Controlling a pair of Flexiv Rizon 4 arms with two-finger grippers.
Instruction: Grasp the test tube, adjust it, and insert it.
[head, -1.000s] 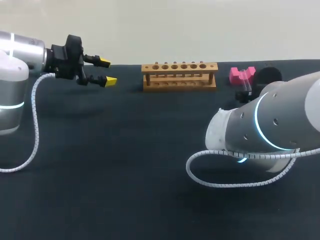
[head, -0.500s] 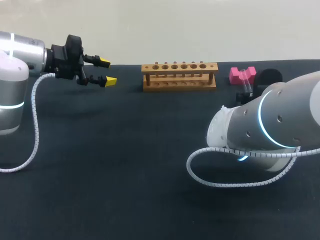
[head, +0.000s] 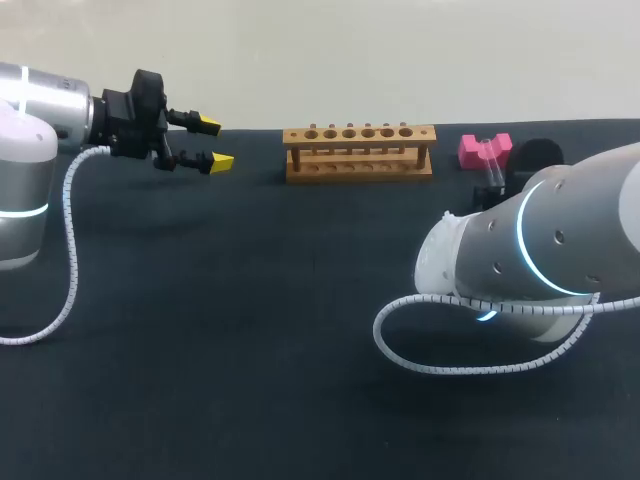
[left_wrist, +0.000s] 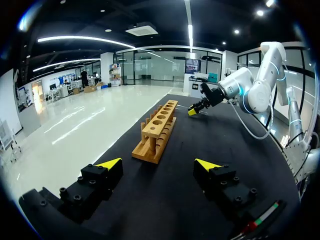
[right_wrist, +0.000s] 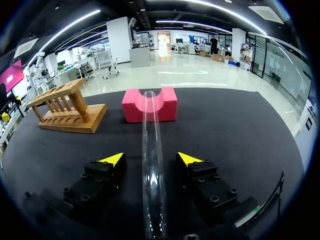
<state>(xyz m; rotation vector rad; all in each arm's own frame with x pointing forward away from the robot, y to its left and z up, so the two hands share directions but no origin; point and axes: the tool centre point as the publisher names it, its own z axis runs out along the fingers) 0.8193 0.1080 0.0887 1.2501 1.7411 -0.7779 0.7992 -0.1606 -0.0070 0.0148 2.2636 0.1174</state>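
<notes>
Both wide open, left claw (left_wrist: 157, 163) empty, right claw (right_wrist: 151, 159) straddling ungripped test tube (right_wrist: 148, 125)

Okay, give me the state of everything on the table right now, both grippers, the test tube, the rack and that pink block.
right gripper: open, one finger on each side of the tube, gaps showing.
left gripper: open, empty, off the end of the rack.
test tube: lying down, not yet gripped, far end in the block's notch.
pink block: on the table, notch up.
wooden rack: upright, visible holes empty.
</notes>
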